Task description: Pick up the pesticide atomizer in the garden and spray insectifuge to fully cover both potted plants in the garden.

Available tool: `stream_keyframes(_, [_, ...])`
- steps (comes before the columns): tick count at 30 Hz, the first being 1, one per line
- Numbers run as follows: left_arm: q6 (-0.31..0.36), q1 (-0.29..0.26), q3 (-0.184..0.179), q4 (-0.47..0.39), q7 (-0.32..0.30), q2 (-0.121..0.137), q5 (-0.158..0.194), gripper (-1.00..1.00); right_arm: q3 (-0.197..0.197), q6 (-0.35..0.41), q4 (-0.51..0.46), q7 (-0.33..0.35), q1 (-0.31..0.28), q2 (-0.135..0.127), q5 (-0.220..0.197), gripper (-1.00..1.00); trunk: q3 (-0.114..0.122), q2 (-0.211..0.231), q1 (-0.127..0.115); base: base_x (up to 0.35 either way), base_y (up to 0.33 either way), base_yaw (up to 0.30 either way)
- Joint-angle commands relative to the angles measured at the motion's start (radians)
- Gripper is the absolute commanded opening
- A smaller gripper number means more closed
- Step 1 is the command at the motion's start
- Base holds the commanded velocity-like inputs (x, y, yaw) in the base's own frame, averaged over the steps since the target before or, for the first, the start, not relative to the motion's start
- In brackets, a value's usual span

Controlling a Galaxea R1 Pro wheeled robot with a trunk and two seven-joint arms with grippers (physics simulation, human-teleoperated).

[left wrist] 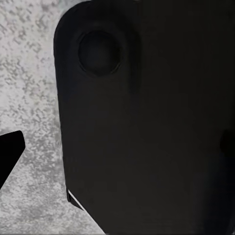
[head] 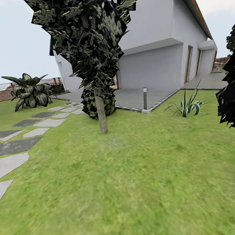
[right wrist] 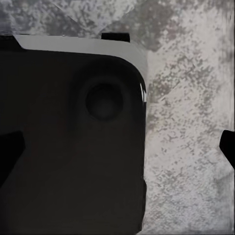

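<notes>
Left wrist view: a rounded black robot panel (left wrist: 147,127) blocks the lens over mottled grey stone paving (left wrist: 29,73); whether the left hand is wide or narrow cannot be told. The right wrist view gives the same, a black panel (right wrist: 68,147) over grey paving (right wrist: 191,122), so the right hand's state is equally unclear. Both arms appear tucked for travel. Ahead lie green lawn (head: 132,181), flat grey stepping stones (head: 14,146), a slim-trunked dark-leaved tree (head: 95,61) and a white house (head: 160,49). The atomizer is not yet found.
</notes>
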Motion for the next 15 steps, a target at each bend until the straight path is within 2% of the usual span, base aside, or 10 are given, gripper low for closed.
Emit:
stream_keyframes(1, [-0.008,-0.006,0.0,-0.001,0.0,0.003,0.001,1.0,-0.001,0.0,-0.006,-0.001,0.0,-0.006,0.0,1.0,-0.001,0.0,-0.001,-0.305,-0.149,0.0])
stream_keyframes(6, [-0.037,-0.034,0.002,-0.019,0.002,0.025,0.002,1.0,-0.004,-0.003,-0.035,0.0,0.0,-0.032,0.0,1.0,-0.001,0.0,-0.001,-0.299,-0.178,0.0])
stream_keyframes(8, [-0.048,-0.046,0.003,-0.031,0.003,0.036,0.002,1.0,-0.004,-0.009,-0.046,-0.001,-0.001,-0.033,0.0,1.0,-0.001,0.0,-0.001,-0.295,-0.171,0.0])
stream_keyframes(9, [-0.09,-0.101,0.004,-0.185,0.005,0.052,0.001,1.0,-0.004,-0.016,-0.425,-0.001,-0.001,-0.033,0.0,1.0,-0.001,0.0,-0.001,-0.296,-0.164,0.0])
stream_keyframes(11, [-0.086,-0.12,0.004,-0.292,0.008,0.064,0.001,1.0,-0.005,-0.043,-0.533,-0.001,-0.002,-0.033,-0.001,1.0,-0.001,0.0,-0.001,-0.294,-0.176,0.0])
stream_keyframes(15, [-0.088,-0.155,0.004,-0.375,0.01,0.07,0.0,1.0,-0.004,-0.11,-0.612,-0.001,-0.002,-0.03,-0.003,1.0,-0.001,0.0,-0.001,-0.287,-0.197,0.0])
